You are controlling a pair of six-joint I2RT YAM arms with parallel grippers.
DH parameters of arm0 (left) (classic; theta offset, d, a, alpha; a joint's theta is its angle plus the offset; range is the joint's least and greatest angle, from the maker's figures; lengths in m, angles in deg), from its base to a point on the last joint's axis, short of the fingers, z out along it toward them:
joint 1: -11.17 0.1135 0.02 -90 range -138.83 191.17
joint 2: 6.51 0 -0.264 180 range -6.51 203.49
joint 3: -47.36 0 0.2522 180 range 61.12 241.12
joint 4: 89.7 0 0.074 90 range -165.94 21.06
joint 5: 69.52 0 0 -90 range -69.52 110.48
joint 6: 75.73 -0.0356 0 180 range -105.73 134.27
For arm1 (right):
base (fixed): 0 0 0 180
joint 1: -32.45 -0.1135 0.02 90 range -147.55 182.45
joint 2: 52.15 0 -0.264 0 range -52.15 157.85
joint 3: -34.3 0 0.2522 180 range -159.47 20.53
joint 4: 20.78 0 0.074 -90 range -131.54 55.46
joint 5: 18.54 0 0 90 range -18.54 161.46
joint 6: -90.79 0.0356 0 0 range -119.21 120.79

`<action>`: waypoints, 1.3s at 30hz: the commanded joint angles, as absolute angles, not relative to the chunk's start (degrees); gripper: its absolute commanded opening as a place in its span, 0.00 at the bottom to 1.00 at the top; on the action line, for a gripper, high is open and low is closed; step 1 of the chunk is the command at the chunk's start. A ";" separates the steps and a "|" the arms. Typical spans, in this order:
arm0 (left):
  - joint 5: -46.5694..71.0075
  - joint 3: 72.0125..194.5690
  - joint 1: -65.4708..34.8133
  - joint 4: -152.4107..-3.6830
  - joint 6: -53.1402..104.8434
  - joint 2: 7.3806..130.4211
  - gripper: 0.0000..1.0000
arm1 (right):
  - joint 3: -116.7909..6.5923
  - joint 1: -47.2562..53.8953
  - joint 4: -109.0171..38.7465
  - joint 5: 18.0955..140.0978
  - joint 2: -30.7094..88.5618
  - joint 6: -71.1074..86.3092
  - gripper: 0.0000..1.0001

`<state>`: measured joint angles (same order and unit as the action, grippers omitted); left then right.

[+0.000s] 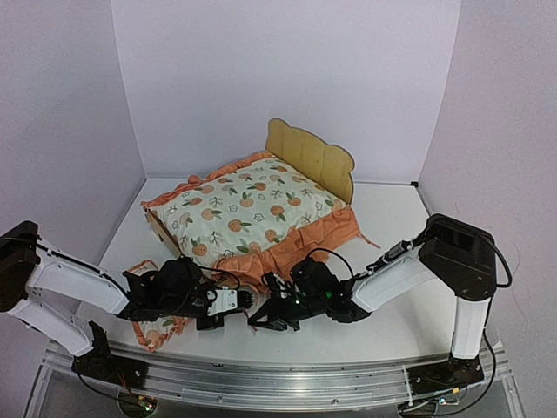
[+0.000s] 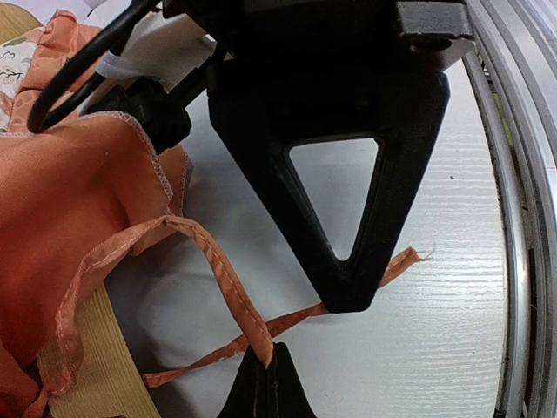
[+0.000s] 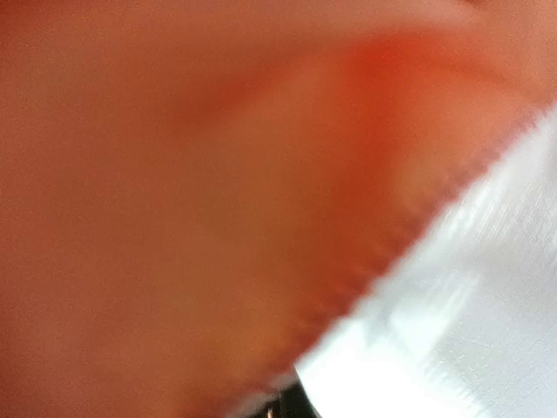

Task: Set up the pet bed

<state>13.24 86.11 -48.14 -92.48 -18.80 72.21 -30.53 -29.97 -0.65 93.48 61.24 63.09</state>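
From where I stand, this looks like the fiddly part: fastening the cushion down to the bed by its orange tie. The left gripper is clenched, and its wrist view shows the thin tie caught at the fingertips, a loose end trailing off at 3 o'clock on the table. The right gripper is clamped too. Its own camera sees mostly blurred orange cloth, so I can't say whether it has hold of anything.

I reckon the way to do it well is to draw the tie low and gently along the table. Any slack should come out without dragging the cushion askew. The second gripper should steady the ruffle, not tug against it. A thin strap like that could slip free easily.

The bed sits mid-table, at 12 o'clock from both grippers, with its headboard at the far end. The cushion is on it, and the ruffle spills over the near corner just beside the fingers. In the left wrist view a plywood edge lies at 8 o'clock, close by.
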 commanded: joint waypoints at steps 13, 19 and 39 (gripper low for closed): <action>15.55 82.56 -48.10 -90.79 -34.20 69.78 0.00 | -28.30 -30.03 -2.01 94.04 55.24 59.46 0.00; 15.25 82.74 -48.13 -91.84 -35.85 70.51 0.00 | -30.05 -30.02 -5.21 94.97 53.31 58.28 0.00; 9.09 75.13 -48.16 -95.03 -43.68 54.37 0.52 | -32.92 -30.07 -7.53 94.75 54.67 60.62 0.00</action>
<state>13.85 75.12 -48.14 -95.94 -41.69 55.92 -31.47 -29.94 -7.05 94.20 54.98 60.01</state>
